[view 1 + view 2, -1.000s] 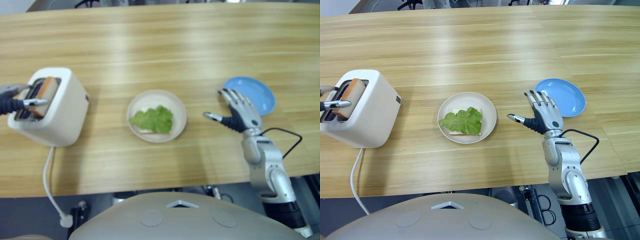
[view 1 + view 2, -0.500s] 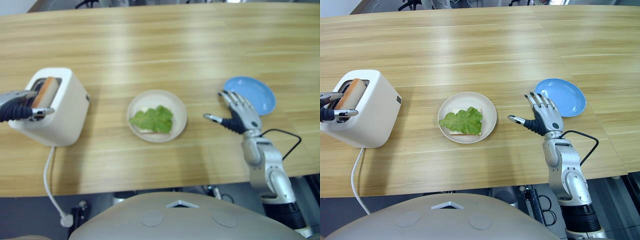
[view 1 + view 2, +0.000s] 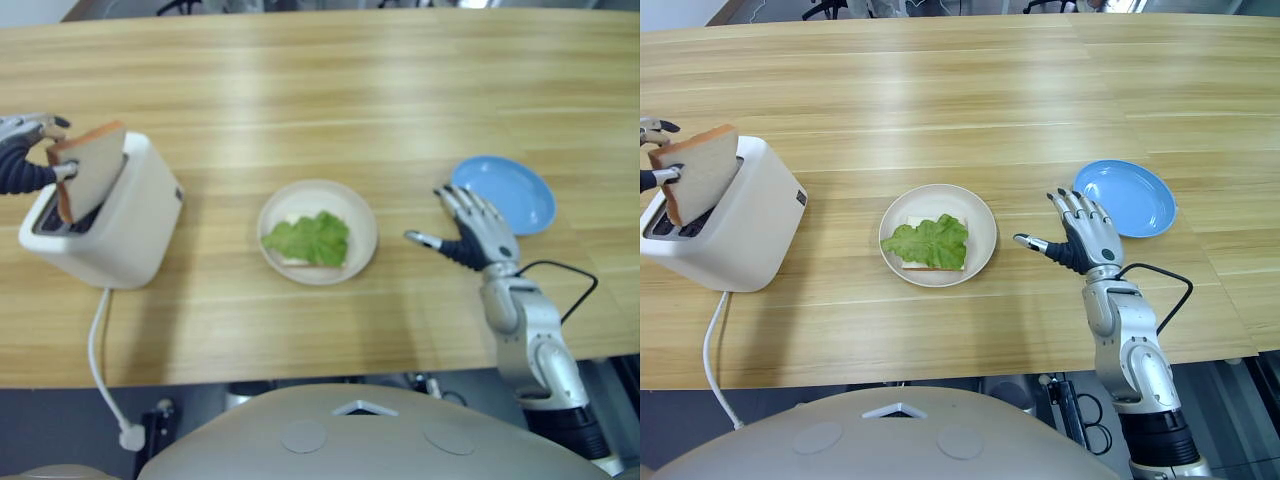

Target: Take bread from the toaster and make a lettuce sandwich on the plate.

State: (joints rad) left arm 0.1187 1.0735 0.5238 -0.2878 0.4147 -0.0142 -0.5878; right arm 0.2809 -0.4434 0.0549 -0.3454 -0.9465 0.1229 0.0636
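Left hand [image 3: 18,165]: fingers clamped on bread slice [image 3: 88,168], tilted, nearly clear of toaster [image 3: 125,220] slot just below fingers. Plate [image 3: 357,205], well apart from them, already carries bottom slice and lettuce [image 3: 305,240]. Left to do: top slice onto lettuce. Right hand [image 3: 480,230]: fingers spread, empty.

You have bright, even light from overhead. The wooden table [image 3: 400,80] carries a broad pale sheen running from its far edge toward the plate [image 3: 368,215], strongest left of centre. The toaster [image 3: 120,230] throws a soft shadow onto the wood at its right, and that wall sits darker than its top. The bread [image 3: 702,172] catches light on its broad face. You'll see a faint shadow under the right hand [image 3: 1085,235] and along the near rim of the blue plate [image 3: 1135,195]. Below the table's near edge it turns dim.
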